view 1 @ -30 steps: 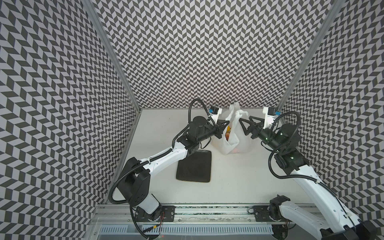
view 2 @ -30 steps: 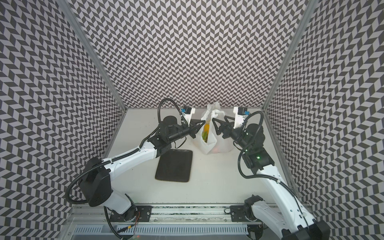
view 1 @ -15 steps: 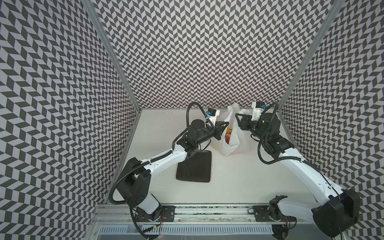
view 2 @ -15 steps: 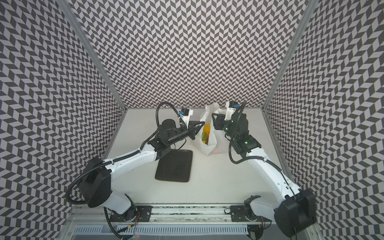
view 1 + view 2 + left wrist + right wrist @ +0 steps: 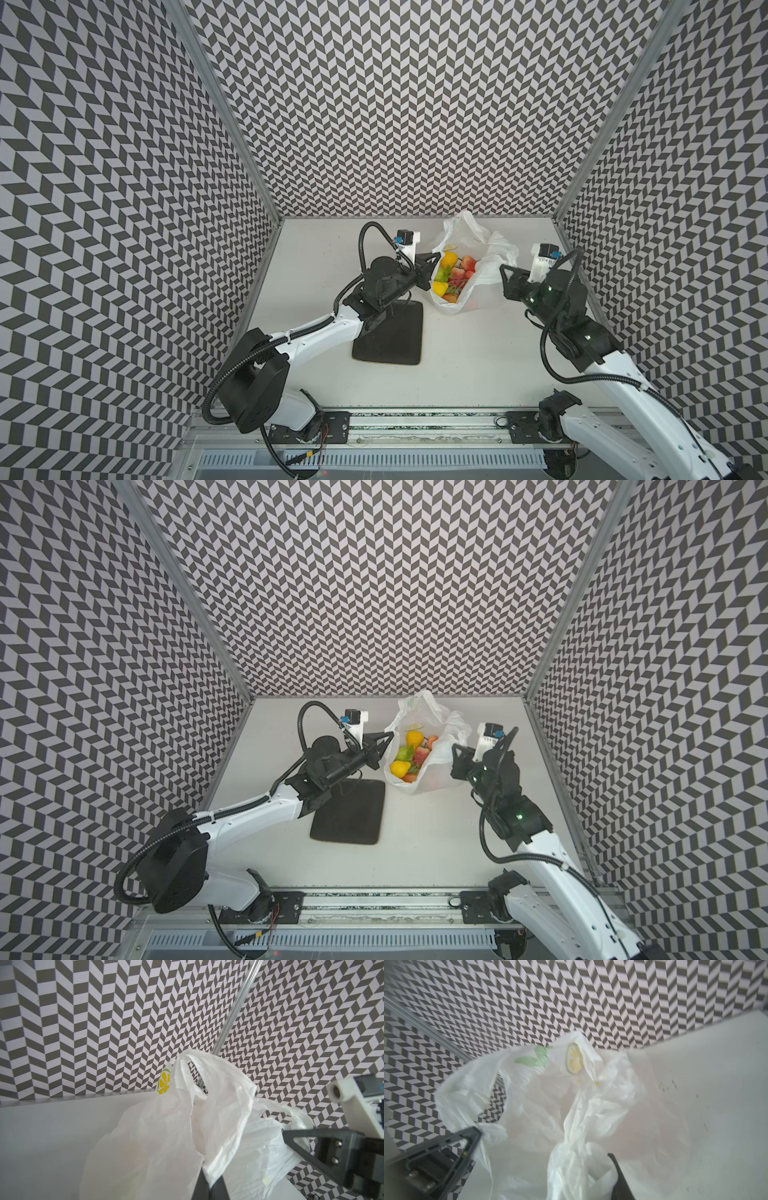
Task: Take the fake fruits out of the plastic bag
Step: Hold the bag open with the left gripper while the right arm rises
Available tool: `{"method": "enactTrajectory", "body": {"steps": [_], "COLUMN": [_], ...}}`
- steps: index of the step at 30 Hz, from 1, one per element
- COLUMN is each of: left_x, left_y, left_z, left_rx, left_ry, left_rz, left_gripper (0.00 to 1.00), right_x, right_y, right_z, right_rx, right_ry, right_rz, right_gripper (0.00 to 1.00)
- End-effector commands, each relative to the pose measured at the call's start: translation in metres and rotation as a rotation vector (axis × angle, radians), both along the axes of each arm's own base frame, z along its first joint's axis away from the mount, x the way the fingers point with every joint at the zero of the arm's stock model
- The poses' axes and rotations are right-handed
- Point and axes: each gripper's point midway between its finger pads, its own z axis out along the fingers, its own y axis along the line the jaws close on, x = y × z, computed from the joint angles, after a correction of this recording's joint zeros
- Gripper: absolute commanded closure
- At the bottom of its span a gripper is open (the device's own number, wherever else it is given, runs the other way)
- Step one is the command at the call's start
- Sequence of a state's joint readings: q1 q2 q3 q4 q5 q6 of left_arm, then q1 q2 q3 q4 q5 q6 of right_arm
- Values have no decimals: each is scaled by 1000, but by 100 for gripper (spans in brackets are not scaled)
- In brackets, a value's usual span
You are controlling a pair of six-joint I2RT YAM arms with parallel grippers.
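The plastic bag [image 5: 487, 286] [image 5: 436, 777] stands at the back middle of the table, thin and white with lemon prints, its mouth pulled wide. Inside lie the fake fruits [image 5: 454, 274] [image 5: 411, 755]: yellow, lime-green and red pieces. My left gripper [image 5: 436, 257] [image 5: 390, 735] [image 5: 209, 1177] is shut on the bag's left rim [image 5: 224, 1159]. My right gripper [image 5: 500, 268] [image 5: 454, 746] [image 5: 591, 1169] is shut on bunched film of the right rim [image 5: 571, 1157]; only one dark finger [image 5: 617, 1169] shows there. In both wrist views the fruits are hidden behind the film.
A dark square plate [image 5: 390, 332] [image 5: 349, 812] lies on the table in front of the bag, partly under my left arm. Chevron-patterned walls close in the back and both sides. The bag's loop handle [image 5: 463, 222] stands up near the back wall.
My right gripper went from open to shut on the bag's right rim, then drew back to the right. The bag's mouth has spread wide and the fruits show more. My left gripper kept its hold.
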State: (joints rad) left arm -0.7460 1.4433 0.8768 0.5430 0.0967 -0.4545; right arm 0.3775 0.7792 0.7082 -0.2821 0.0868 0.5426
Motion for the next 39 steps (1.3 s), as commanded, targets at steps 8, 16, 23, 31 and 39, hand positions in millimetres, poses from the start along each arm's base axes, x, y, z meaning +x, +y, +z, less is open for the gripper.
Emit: {"method": "enactTrajectory", "body": {"steps": [8, 16, 23, 31, 39], "left_x": [-13, -32, -46, -55, -58], "left_y": [15, 20, 19, 8, 0], "left_z": [-18, -35, -42, -43, -43], "left_rx": [-34, -51, -65, -92, -96], "left_ry": [33, 54, 55, 47, 44], "left_rz": [35, 12, -27, -66, -85], "left_gripper": [100, 100, 100, 100, 100], "right_x": [-47, -62, -58, -51, -46], "right_y": [-38, -57, -92, -113, -64], "right_z": [-73, -124, -80, 85, 183], "right_rx": [210, 310, 209, 41, -72], "right_ry": [208, 316, 203, -227, -465], "right_rz": [-246, -418, -572, -552, -228], "right_gripper": [77, 70, 45, 27, 31]}}
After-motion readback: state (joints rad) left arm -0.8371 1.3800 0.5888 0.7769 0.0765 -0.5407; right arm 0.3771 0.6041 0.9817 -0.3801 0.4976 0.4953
